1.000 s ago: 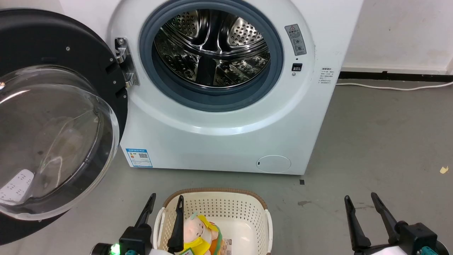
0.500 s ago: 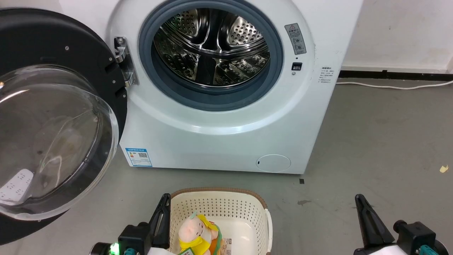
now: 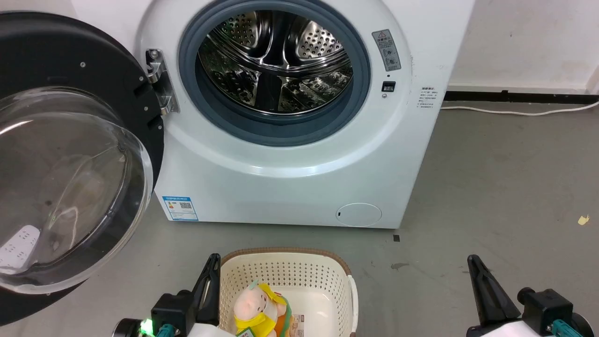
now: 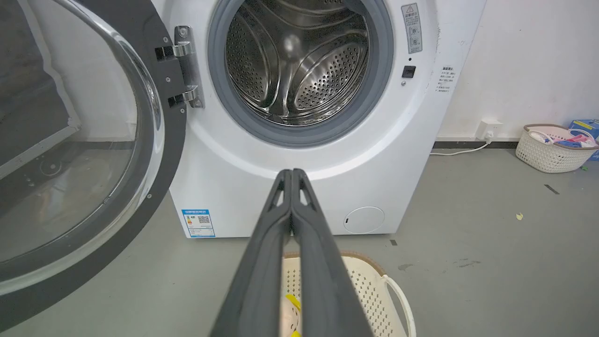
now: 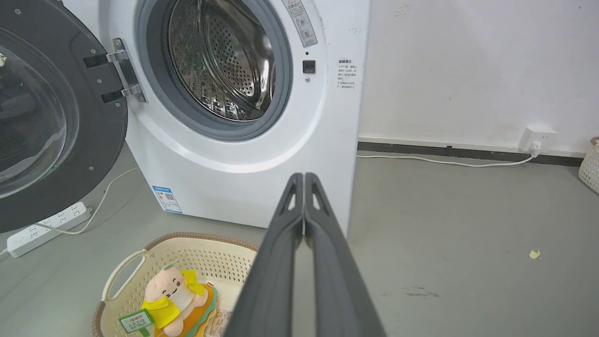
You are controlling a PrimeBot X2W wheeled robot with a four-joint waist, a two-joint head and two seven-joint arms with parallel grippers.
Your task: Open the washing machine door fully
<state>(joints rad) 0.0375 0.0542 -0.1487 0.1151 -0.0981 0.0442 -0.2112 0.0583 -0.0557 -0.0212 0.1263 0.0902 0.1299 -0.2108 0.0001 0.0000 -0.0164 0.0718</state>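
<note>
Left fingers and right fingers, both spread a second ago, are now clenched on nothing, low on either side of the basket. Up and to my left the washing machine door stands swung wide on its steel hinge, nearer my left arm: glossy black ring, bulging clear glass, seemingly fully open.
</note>
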